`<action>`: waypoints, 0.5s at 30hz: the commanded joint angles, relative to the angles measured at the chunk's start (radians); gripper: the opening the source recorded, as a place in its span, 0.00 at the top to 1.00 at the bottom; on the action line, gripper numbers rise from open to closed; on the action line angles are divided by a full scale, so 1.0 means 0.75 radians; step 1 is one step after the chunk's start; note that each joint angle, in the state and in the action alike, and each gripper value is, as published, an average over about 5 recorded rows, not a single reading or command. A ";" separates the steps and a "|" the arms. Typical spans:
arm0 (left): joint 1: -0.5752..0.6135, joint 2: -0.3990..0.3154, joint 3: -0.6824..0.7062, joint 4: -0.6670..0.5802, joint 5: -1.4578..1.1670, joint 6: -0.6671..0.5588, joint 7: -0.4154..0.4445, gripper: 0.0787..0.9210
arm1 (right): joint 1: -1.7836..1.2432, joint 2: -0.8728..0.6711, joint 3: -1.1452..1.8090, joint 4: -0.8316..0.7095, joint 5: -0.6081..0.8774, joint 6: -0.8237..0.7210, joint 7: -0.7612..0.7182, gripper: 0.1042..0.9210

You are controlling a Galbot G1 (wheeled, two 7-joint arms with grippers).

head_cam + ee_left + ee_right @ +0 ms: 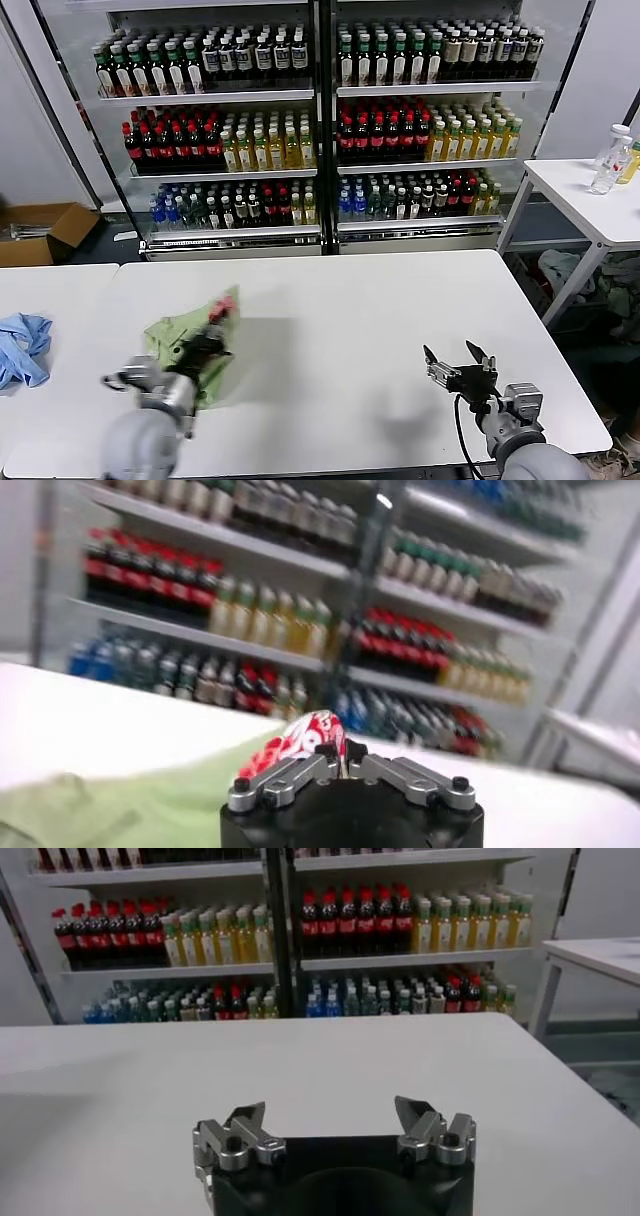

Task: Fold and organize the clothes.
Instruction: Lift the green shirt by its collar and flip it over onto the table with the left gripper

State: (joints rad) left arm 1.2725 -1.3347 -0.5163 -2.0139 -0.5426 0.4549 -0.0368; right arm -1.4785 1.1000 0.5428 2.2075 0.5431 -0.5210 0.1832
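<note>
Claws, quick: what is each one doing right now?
Left claw: closed, pinching the green shirt at its red-and-white patch.
Right claw: open, holding nothing, above the table.

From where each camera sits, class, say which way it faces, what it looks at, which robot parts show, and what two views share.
Head view: high, looking forward and down at the white table; both arms show, the left tool on the green polo shirt.
Left wrist view: low behind the left tool, shut on the shirt's red-and-white patch.
Right wrist view: behind the open right tool, above bare table.
All share the drinks shelves.
</note>
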 commanded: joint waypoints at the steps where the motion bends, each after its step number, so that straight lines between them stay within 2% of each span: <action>1: -0.163 -0.196 0.637 0.168 0.478 0.020 -0.077 0.97 | -0.040 0.001 0.066 0.032 0.013 -0.001 0.001 0.12; 5: -0.236 -0.244 0.675 0.283 0.516 0.035 -0.126 0.97 | -0.035 0.003 0.061 0.030 0.013 -0.003 -0.002 0.12; 8: -0.247 -0.251 0.679 0.280 0.499 0.005 -0.085 0.96 | -0.022 0.004 0.047 0.026 0.018 -0.002 -0.006 0.12; 11: -0.218 -0.234 0.665 0.187 0.375 -0.049 -0.004 0.91 | 0.001 0.003 0.023 0.019 0.036 0.006 -0.007 0.12; 15: -0.145 -0.200 0.591 -0.006 0.149 -0.076 0.034 0.77 | 0.050 0.013 -0.053 0.006 0.064 0.037 0.011 0.12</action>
State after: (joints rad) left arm 1.1542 -1.4623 -0.1370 -1.8955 -0.2957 0.4466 -0.0664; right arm -1.4788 1.1035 0.5567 2.2176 0.5659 -0.5145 0.1808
